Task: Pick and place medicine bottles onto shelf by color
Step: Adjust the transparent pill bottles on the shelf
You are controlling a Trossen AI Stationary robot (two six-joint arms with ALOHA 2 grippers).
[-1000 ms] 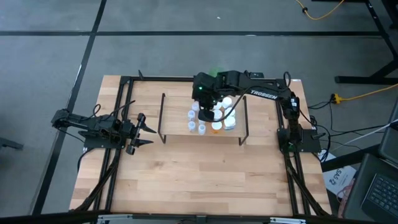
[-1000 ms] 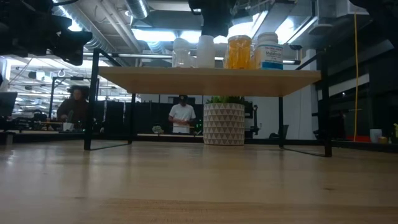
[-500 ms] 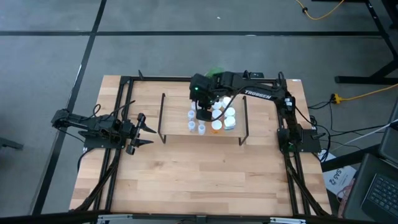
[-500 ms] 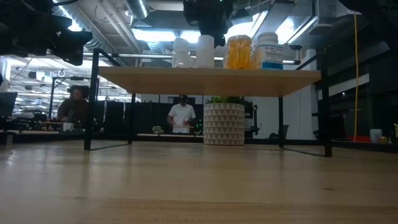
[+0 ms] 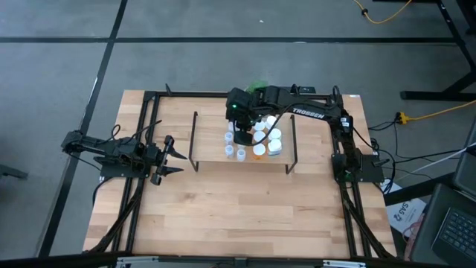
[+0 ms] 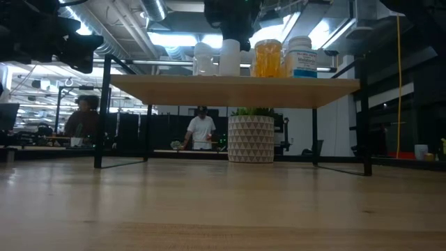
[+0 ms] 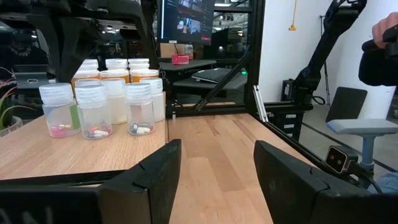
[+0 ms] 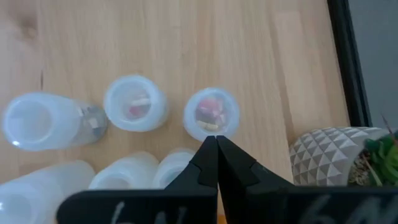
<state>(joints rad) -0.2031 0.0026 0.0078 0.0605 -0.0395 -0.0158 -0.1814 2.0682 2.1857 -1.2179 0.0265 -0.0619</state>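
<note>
Two dark arms work at the wooden desk (image 5: 238, 216). The right gripper (image 8: 216, 138) hangs above the shelf (image 6: 233, 91), its fingers pressed fully together and holding nothing, their tips just over the medicine bottles (image 5: 256, 141) that stand clustered on the shelf board toward its right half. In the right wrist view, the tips sit just beside a small clear bottle (image 8: 211, 114) with reddish pills inside, with another clear bottle (image 8: 135, 104) next to it and larger white ones around. The low view shows white bottles, an orange-tinted bottle (image 6: 268, 58) and a labelled white one standing upright in a row on the shelf top, with a potted plant (image 6: 251, 138) behind the shelf. The left gripper (image 5: 172, 158) waits near the desk's left edge, well apart from the shelf, fingers half open and empty. People show far off in the room beyond.
</note>
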